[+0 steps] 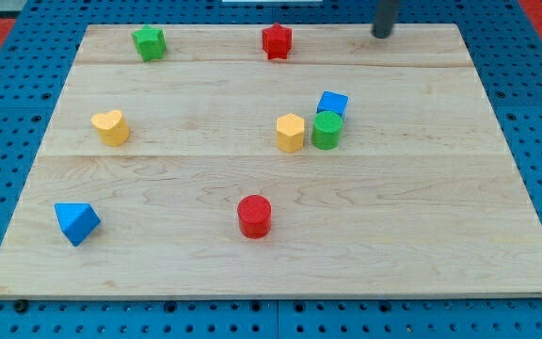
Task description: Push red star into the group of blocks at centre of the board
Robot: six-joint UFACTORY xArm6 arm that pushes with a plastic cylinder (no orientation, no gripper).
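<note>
**Mia:** Where is my tip [381,35]?

**Sam:** It is at the view's top, right of the middle, at the far edge of the bench [252,273]. It touches no block. There are no jaws on this arm, only a dark rod, so nothing is grasped.

**Mia:** Where is the red star [277,40]?

**Sam:** It sits near the view's top, well to the left of my tip, alone.

**Mia:** And the group in the middle?

**Sam:** There are 3 blocks there. The blue cube [333,103] is just behind the green cylinder [326,130], touching it. The yellow hexagon block [290,133] is just beside the green one, on its left.

**Mia:** What else?

**Sam:** A green star [149,42] at the top left, a yellow heart [110,127] on the left, a blue triangle block [76,222] at the bottom left, and a red cylinder [254,216] near the bottom middle. All 4 sit well apart.
</note>
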